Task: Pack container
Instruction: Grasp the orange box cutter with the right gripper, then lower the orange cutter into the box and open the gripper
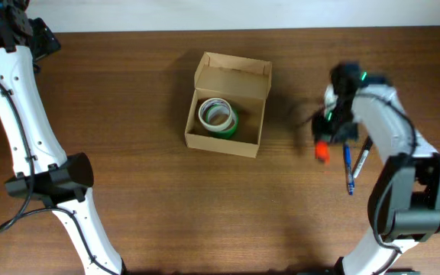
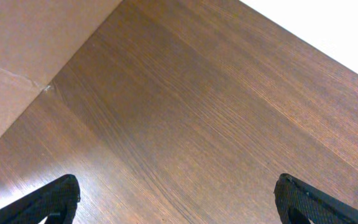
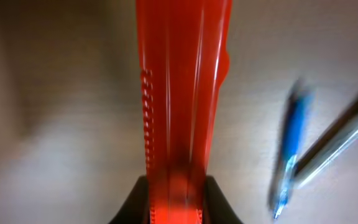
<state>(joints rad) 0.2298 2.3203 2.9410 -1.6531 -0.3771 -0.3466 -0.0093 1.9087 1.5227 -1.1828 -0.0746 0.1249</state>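
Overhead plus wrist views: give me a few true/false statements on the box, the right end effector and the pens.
1. The container has its lid open. True.
2. The container is empty. False: a tape roll lies inside.
3. The right end effector grips an orange tool. True.
4. The pens are in the container. False: they lie on the table right of it.
5. The left end effector holds a pen. False: it is open over bare table.

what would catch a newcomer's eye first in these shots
The open cardboard container at the table's centre, a green-and-white tape roll lying inside it. Then the bright orange tool clamped in the right hand, just right of the box, with two pens lying on the table beside it.
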